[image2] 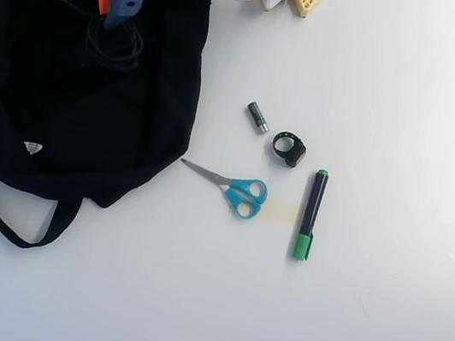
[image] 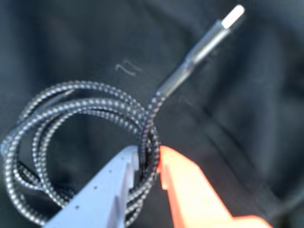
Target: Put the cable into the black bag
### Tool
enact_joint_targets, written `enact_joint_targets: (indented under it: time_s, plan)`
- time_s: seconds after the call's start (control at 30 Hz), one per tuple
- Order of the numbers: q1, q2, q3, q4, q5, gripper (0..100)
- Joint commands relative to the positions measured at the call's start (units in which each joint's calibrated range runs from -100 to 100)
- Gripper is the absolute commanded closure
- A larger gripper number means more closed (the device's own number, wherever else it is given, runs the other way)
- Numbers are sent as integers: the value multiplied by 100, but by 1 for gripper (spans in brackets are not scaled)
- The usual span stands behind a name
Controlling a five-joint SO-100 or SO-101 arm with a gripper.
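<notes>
your gripper [image: 151, 164] is clamped narrow on the coiled braided cable [image: 71, 118], the pale finger and the orange finger [image: 190, 190] pinching several loops between them. in the wrist view the cable's plug end [image: 213, 35] sticks up and to the right, with dark fabric behind it. in the overhead view you hold the cable [image2: 113, 44] over the black bag [image2: 71, 120], which lies flat at the table's upper left. on the white table [image2: 358, 330], beside the bag, lie blue-handled scissors [image2: 233, 189], a small battery [image2: 257, 117], a black ring-shaped part [image2: 288, 148] and a green marker [image2: 311, 214].
</notes>
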Motion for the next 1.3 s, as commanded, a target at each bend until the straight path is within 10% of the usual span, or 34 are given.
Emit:
enact_joint_targets:
  time_s: [0.0, 0.3, 0.47, 0.6, 1.27]
  plan:
    - [424, 593, -391, -525, 59, 97]
    - [-287, -1539, -409, 827, 27, 77]
    - [-2949, -3398, 606, 1318, -277, 77]
    - [-4169, -4718, 1478, 1318, -759, 97]
    - [-5492, -7888, 5314, 1240, -203, 98]
